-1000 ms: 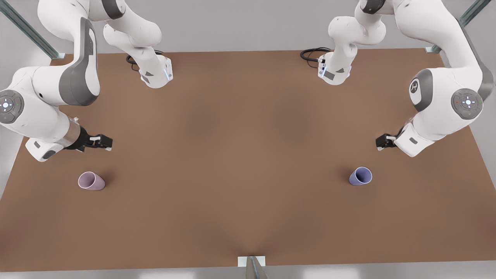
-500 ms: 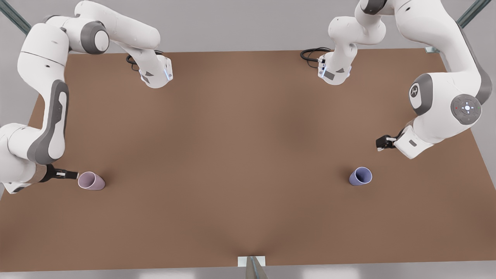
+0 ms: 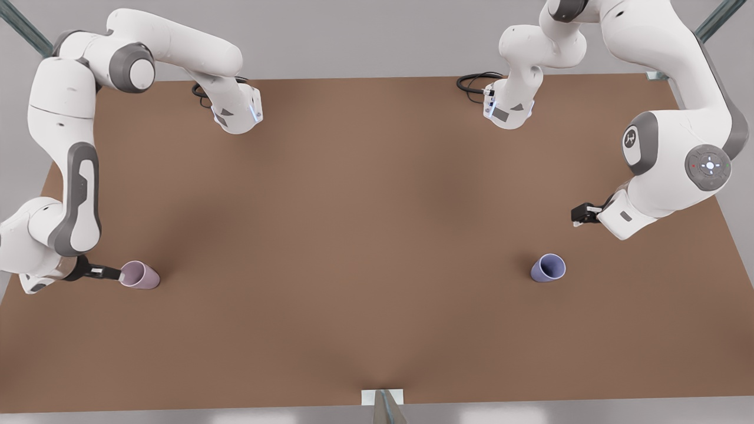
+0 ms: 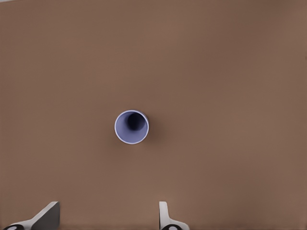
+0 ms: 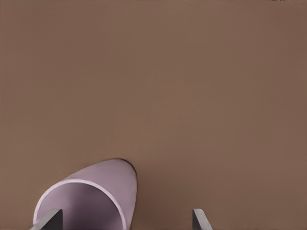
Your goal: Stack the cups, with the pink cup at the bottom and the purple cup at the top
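The pink cup (image 3: 140,275) stands on the brown table (image 3: 365,247) at the front view's left. My right gripper (image 3: 113,272) is low beside it, on the side toward the table's edge, with its tips at the cup's rim. In the right wrist view the fingers (image 5: 49,221) are spread wide and the pink cup (image 5: 96,194) sits off-centre, close to one finger, so the right gripper (image 5: 125,223) is open. The purple cup (image 3: 548,268) stands at the front view's right. My left gripper (image 3: 580,215) hovers behind and above it, and the left gripper (image 4: 105,220) is open over the purple cup (image 4: 131,127).
Both arm bases (image 3: 235,115) (image 3: 509,109) stand at the table's far edge with black cables (image 3: 474,82) beside them. A metal bracket (image 3: 383,403) sits at the middle of the near edge. The pink cup is close to the table's side edge.
The right arm swung out and dropped from behind the pink cup to its outer side, then edged in until its tips met the rim. The left arm barely moved.
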Available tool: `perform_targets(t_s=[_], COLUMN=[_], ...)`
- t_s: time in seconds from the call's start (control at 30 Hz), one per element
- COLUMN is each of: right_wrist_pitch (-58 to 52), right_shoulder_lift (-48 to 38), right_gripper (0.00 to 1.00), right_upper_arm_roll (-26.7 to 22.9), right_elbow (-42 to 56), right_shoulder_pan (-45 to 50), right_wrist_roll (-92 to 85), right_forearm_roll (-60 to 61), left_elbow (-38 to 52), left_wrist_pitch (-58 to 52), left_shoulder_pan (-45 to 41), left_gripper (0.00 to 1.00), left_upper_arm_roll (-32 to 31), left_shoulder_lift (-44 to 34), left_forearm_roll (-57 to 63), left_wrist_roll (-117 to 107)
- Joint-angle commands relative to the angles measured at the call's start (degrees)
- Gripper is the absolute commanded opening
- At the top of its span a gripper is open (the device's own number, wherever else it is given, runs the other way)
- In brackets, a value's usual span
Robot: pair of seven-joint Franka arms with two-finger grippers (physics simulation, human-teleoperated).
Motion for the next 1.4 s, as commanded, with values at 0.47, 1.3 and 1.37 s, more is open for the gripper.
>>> perform_targets(t_s=[0.47,1.3,1.37], right_wrist_pitch=[3.4,-17.8,-18.7], right_shoulder_lift=[1.9,4.0,14.5], right_gripper=[0.49,0.21,0.21], right_upper_arm_roll=[0.3,1.5,3.4], right_elbow=[-4.3,22.2,38.5], right_shoulder_pan=[0.2,51.3,52.3], right_wrist_roll=[-14.1,77.4,85.9], right_forearm_roll=[-1.8,-1.1,-1.0], left_elbow=[0.7,-9.6,-15.3], left_wrist_pitch=[-1.7,16.5,22.7], left_shoulder_pan=[0.1,0.5,0.5], left_gripper=[1.00,1.00,1.00], left_upper_arm_roll=[0.0,4.3,4.3], left_shoulder_lift=[-0.2,2.9,3.5], left_forearm_roll=[0.0,0.6,0.6], left_wrist_roll=[1.9,1.9,1.8])
